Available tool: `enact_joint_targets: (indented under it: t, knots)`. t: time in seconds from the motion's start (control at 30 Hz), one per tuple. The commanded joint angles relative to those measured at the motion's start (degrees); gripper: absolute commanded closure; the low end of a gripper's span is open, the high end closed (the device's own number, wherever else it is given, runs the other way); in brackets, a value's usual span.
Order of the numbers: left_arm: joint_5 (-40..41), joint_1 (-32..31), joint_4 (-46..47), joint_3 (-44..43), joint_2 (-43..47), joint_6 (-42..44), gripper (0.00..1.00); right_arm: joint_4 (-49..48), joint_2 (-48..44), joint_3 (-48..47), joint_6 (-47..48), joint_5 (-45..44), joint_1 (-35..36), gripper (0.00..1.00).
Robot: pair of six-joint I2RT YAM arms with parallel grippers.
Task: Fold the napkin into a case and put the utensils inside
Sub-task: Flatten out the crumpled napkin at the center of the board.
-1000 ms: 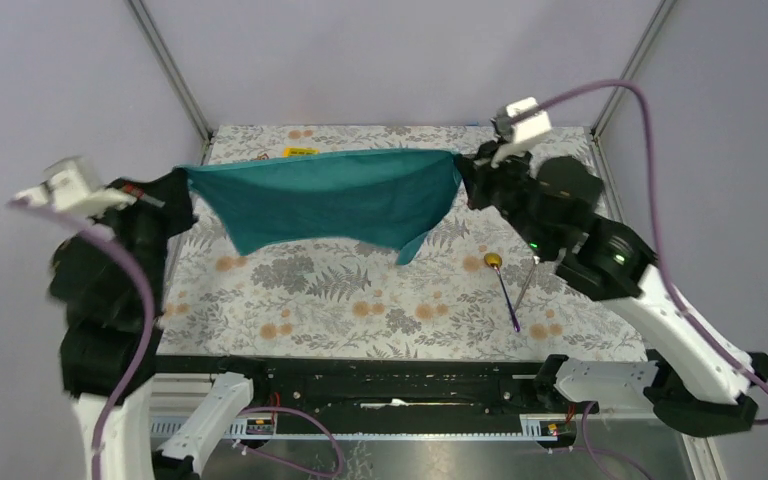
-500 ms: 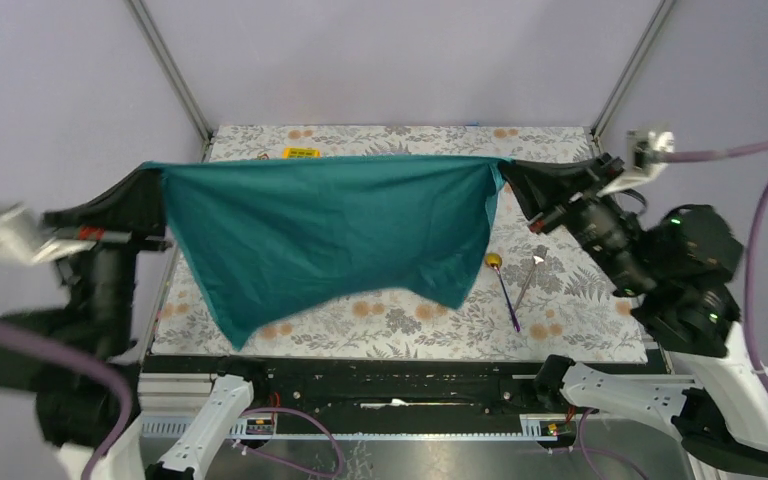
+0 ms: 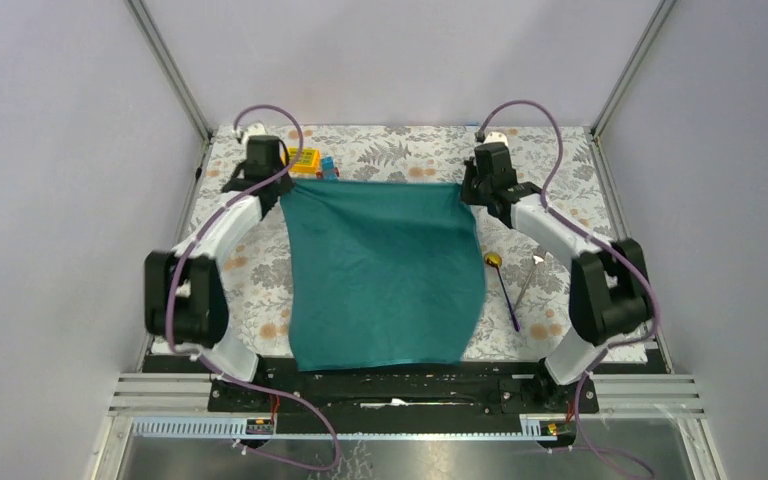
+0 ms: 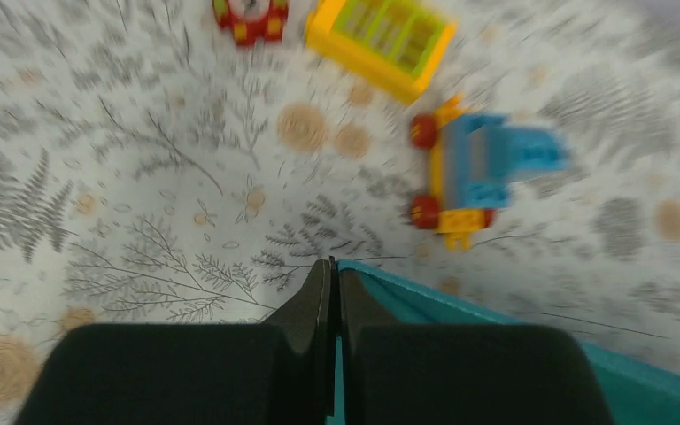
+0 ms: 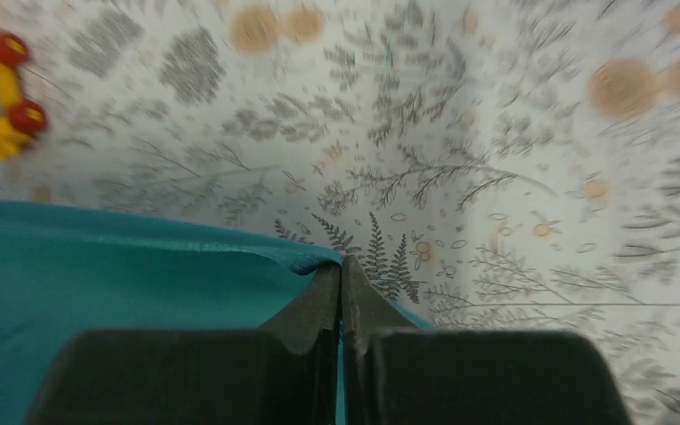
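Across the middle of the surface (image 3: 250,285) the napkin (image 3: 385,270) hangs, limp and light. The left pincer (image 4: 332,266) and right pincer (image 5: 343,263) each clamp a far corner. Corners look the surest hold; it would sag elsewhere. The utensils (image 3: 507,290) lie just beside its right edge.

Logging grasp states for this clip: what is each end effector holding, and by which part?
Both hold the napkin: the left end effector pinches its far left corner, the right end effector its far right corner.

Motion blur smears the toy blocks (image 4: 487,168) beyond the left claw (image 4: 332,267); the napkin (image 4: 664,398) runs off-frame to its right.
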State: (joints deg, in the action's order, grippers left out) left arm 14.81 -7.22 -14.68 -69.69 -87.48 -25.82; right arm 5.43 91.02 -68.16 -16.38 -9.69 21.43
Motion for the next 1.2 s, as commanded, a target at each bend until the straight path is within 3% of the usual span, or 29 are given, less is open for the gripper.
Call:
enact_joint_targets:
  t: [0.0,0.2,0.8,1.17]
  knots:
    - [2.21,2.02,6.59,-3.02,-7.55,-1.87,1.00,-4.86,9.99,-6.28,-3.20,10.79,-4.49,1.00]
    - [-0.66,2.39,11.95,-3.15,-11.60,-0.45,1.00,-1.66,21.70,-15.58,-0.26,15.89,-6.13,1.00]
    - [-4.31,6.61,1.93,-10.77,-13.26,-0.34,1.00,2.20,22.45,-19.95,-3.34,20.51,-6.42,1.00]
    - [-5.03,7.22,-2.38,-11.72,-17.84,-4.08,1.00,3.27,29.45,-28.43,-3.61,23.10,-6.40,1.00]
